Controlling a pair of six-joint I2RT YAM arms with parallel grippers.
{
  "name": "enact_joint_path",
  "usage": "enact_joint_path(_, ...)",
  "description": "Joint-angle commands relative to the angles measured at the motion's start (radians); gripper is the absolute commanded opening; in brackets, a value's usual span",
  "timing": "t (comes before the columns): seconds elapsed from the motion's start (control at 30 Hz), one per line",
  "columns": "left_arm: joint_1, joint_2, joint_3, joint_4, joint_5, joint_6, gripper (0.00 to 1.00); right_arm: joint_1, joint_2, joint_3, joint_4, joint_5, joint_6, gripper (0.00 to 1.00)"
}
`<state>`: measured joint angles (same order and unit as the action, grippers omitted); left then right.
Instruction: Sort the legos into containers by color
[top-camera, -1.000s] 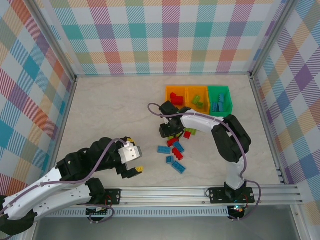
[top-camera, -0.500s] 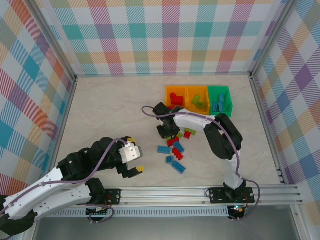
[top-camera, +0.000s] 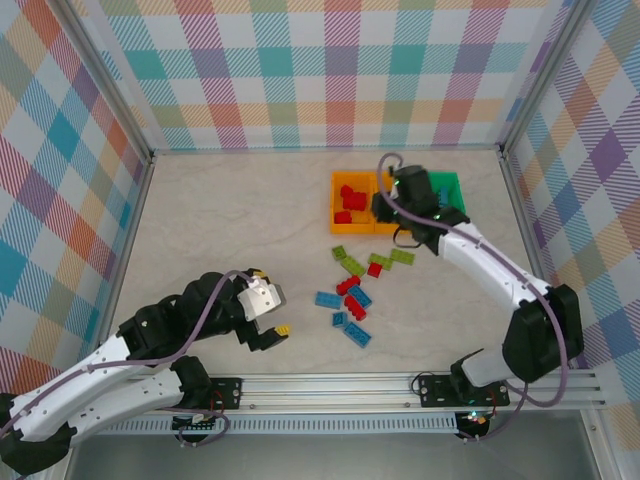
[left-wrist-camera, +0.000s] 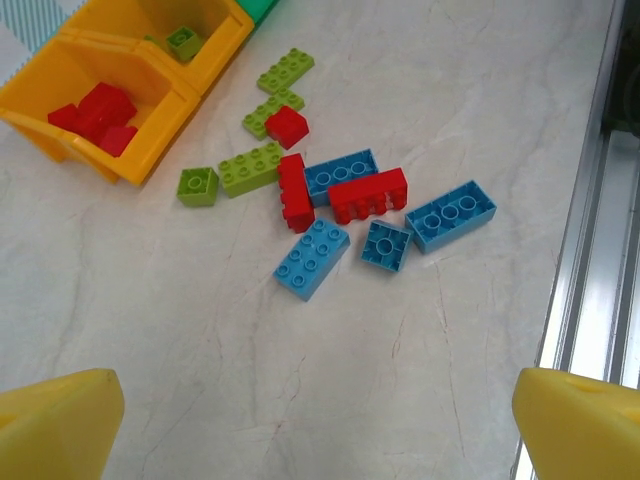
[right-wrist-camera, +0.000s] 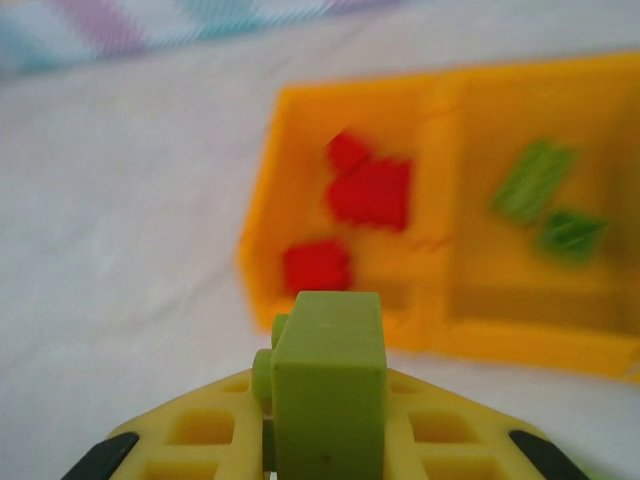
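Loose legos lie mid-table: lime green (top-camera: 348, 262), red (top-camera: 348, 286) and blue (top-camera: 355, 333), and in the left wrist view a red one (left-wrist-camera: 367, 195) and a blue one (left-wrist-camera: 312, 258). Three containers stand in a row behind them. The left orange bin (top-camera: 340, 182) holds red bricks, the middle orange bin (right-wrist-camera: 600, 345) holds green bricks, and the green bin (top-camera: 452, 190) is on the right. My right gripper (top-camera: 385, 210) hovers at the front of the orange bins, shut on a lime green lego (right-wrist-camera: 328, 390). Near the front left my left gripper (top-camera: 272, 306) stands open with nothing between its yellow fingertips (left-wrist-camera: 55, 420).
Metal rails (top-camera: 400, 385) run along the near table edge, and checked walls close in the other three sides. Bare marble table (top-camera: 220, 220) spreads left of the bins and pile. The right arm (top-camera: 500, 285) arcs over the table's right side.
My right gripper closed on a green lego at the pile, lifted it and swung back-right to the orange bins. The left arm has hardly moved.
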<state>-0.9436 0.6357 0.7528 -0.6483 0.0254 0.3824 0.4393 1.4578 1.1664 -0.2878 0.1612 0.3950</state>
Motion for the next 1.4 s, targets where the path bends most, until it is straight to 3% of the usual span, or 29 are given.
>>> enact_joint_path(0.0, 0.019, 0.01, -0.001, 0.033, 0.01, -0.03, 1.0, -0.087, 0.152, 0.094, 0.028, 0.0, -0.026, 0.05)
enact_joint_path(0.1, 0.02, 0.013, -0.004, 0.033, 0.013, -0.032, 1.0, -0.138, 0.297, 0.239, -0.008, -0.005, -0.051, 0.08)
enact_joint_path(0.27, 0.02, 0.01, -0.01, 0.037, -0.017, -0.04, 1.0, -0.154, 0.475, 0.469, -0.13, -0.045, -0.051, 0.38)
enact_joint_path(0.47, 0.02, 0.027, -0.009, 0.039, -0.026, -0.068, 1.0, -0.154, 0.423, 0.494, -0.184, -0.058, -0.056, 0.5)
enact_joint_path(0.6, 0.02, 0.057, -0.001, 0.029, -0.037, -0.069, 1.0, -0.154, 0.275, 0.359, -0.163, -0.141, -0.028, 0.52)
enact_joint_path(0.73, 0.022, 0.087, 0.002, 0.022, -0.066, -0.08, 1.0, -0.153, 0.05, 0.109, -0.096, -0.341, 0.061, 0.56)
enact_joint_path(0.87, 0.02, 0.189, 0.104, -0.055, -0.212, -0.251, 1.0, -0.118, -0.187, -0.136, -0.077, -0.495, 0.142, 0.58)
enact_joint_path(1.0, 0.02, 0.341, 0.209, -0.065, -0.241, -0.523, 0.96, -0.021, -0.39, -0.265, -0.249, -0.488, 0.143, 0.6)
enact_joint_path(1.07, 0.02, 0.424, 0.229, -0.018, -0.22, -0.588, 0.91, 0.014, -0.487, -0.316, -0.331, -0.473, 0.165, 0.6)
enact_joint_path(1.23, 0.025, 0.724, 0.339, 0.028, -0.135, -0.584, 0.89, 0.088, -0.677, -0.381, -0.505, -0.433, 0.238, 0.6)
enact_joint_path(1.37, 0.029, 0.934, 0.423, 0.105, -0.027, -0.568, 0.85, 0.152, -0.708, -0.384, -0.564, -0.415, 0.266, 0.6)
